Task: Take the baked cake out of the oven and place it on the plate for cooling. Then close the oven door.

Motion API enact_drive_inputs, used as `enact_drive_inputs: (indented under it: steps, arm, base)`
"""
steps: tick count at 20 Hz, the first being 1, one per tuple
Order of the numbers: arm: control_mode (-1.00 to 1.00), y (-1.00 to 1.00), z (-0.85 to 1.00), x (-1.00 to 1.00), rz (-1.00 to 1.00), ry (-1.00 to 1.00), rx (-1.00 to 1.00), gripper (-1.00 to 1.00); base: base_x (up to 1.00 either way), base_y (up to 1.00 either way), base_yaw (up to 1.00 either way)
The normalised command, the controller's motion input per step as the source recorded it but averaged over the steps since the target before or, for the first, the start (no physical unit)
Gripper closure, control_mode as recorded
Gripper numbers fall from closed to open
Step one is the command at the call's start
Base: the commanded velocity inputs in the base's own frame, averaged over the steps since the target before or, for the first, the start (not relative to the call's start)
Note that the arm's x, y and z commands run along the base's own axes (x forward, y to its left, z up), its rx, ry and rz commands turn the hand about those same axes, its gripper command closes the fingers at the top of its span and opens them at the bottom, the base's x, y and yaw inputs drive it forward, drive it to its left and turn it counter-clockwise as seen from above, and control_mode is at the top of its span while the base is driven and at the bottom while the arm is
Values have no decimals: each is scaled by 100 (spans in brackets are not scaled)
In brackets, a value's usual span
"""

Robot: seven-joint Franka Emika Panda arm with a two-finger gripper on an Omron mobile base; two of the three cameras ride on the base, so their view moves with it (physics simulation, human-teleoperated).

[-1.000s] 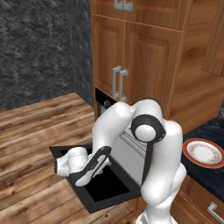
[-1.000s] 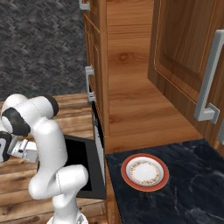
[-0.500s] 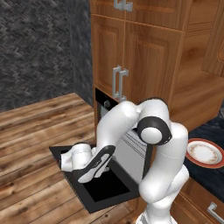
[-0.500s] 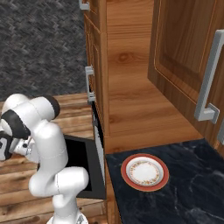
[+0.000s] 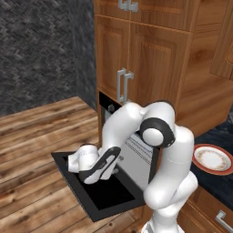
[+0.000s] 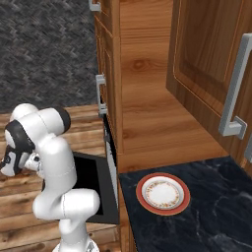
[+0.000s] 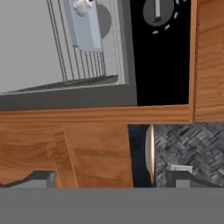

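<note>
Cake [image 7: 82,6] cut off at hand view's top edge, on oven [image 7: 87,52] tray, claw [image 7: 113,179] spread, tips barely visible.

Flat, even rendered light with no clear source and no glare; the oven door [image 5: 102,193] reads near-black under the arm. Textures are soft and blocky, wood grain blurred in the hand view

No readable text, labels or numbers anywhere
</note>
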Motion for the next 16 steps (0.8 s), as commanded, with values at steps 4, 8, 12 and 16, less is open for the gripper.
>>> enact_drive_inputs:
  steps: [4, 8, 12, 16]
  arm:
    - [-100, -49, 0, 18, 3, 2, 1, -100]
    - [-100, -32, 0, 24, 3, 0, 0, -100]
    - [-100, -13, 0, 31, 0, 1, 0, -100]
    - [-100, -7, 0, 37, 0, 2, 0, -100]
  base:
    - [0, 0, 0]
    - [0, 0, 0]
    - [0, 0, 0]
    - [0, 0, 0]
